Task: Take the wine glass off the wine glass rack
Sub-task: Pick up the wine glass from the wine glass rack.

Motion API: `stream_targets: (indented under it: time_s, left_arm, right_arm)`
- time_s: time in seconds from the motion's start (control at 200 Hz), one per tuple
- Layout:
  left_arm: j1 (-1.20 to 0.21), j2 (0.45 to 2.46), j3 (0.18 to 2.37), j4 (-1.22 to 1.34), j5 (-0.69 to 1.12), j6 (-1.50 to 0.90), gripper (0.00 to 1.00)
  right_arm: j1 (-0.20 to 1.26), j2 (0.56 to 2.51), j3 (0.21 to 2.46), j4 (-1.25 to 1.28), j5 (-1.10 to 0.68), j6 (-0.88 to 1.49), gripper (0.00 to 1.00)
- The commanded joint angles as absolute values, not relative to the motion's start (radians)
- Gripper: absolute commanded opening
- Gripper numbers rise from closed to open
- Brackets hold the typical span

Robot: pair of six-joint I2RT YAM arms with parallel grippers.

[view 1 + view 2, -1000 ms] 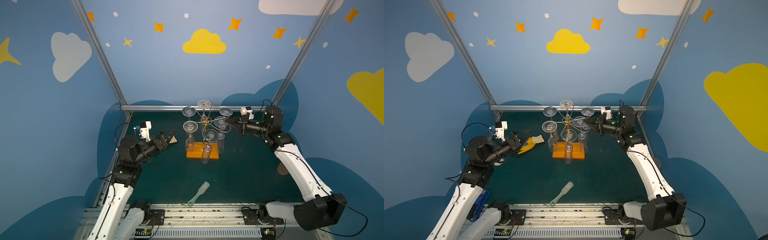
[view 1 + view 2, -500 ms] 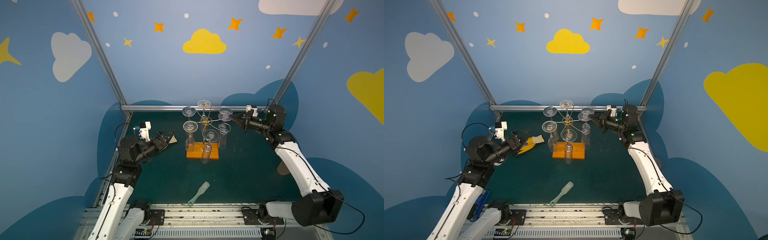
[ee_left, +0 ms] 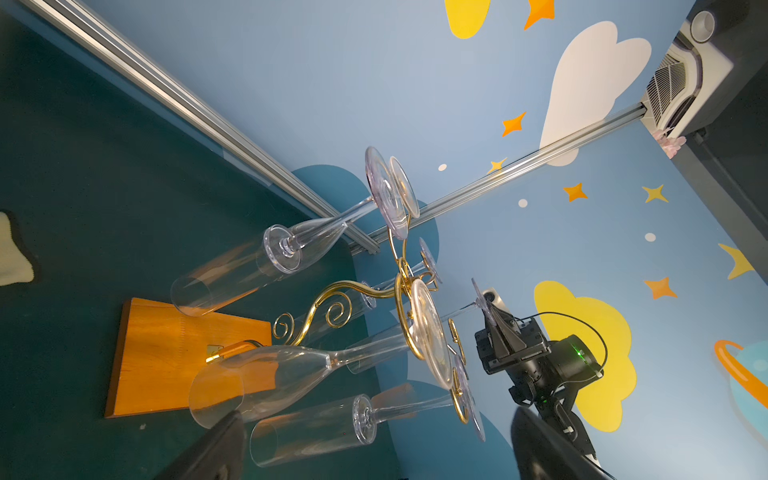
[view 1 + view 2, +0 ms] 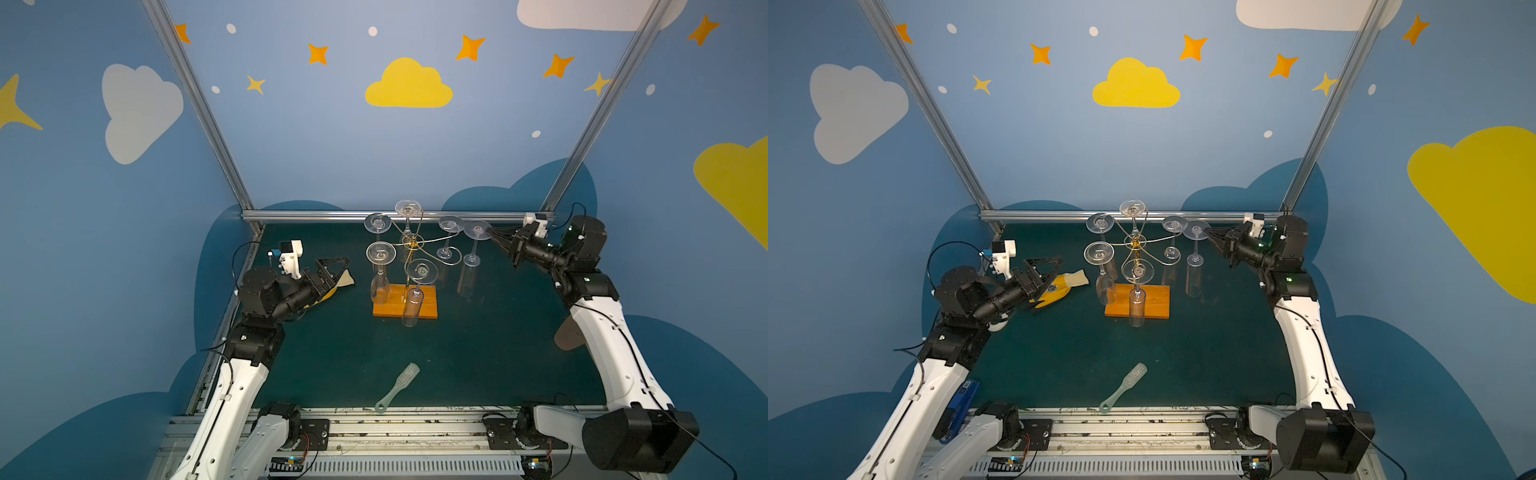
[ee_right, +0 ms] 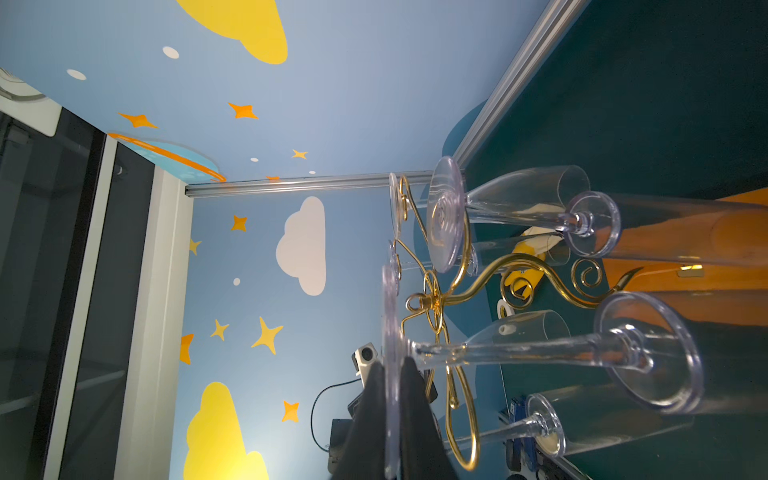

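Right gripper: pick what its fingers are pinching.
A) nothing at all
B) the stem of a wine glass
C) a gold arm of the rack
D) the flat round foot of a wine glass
D: in the right wrist view the black fingers of the right gripper close on the edge of the clear foot disc of the wine glass.

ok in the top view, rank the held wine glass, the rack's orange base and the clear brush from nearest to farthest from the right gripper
1. wine glass: its foot is pinched in the right gripper itself.
2. orange base: mid-table, toward the robot's left.
3. clear brush: down by the table's front edge.
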State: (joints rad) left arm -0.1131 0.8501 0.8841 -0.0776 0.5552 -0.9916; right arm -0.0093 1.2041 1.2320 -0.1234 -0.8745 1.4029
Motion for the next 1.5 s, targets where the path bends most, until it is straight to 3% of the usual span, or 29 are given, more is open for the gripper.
stream_targets:
  time_s: [0.0, 0.24, 0.631, 1.497]
  left_arm:
    - [-0.108, 0.859, 0.948, -0.061, 0.579, -0.97, 0.98]
    - [-0.107, 0.887, 1.058, -0.081, 0.596, -0.911, 0.98]
    - [-0.149, 1.003, 1.253, -0.042, 0.685, -0.873, 0.97]
    - [-0.491, 1.316, 1.518, 0.134, 0.78, -0.984, 0.95]
  right_arm:
    - [-0.061, 1.155, 1.231, -0.165, -0.915, 1.351, 0.0]
    - [-0.177, 1.114, 1.261, -0.233, -0.943, 1.272, 0.0]
    - [-0.167, 1.117, 1.464, -0.262, -0.965, 0.97, 0.0]
    - [0.072, 0.946, 1.397, -0.135, -1.041, 0.201, 0.0]
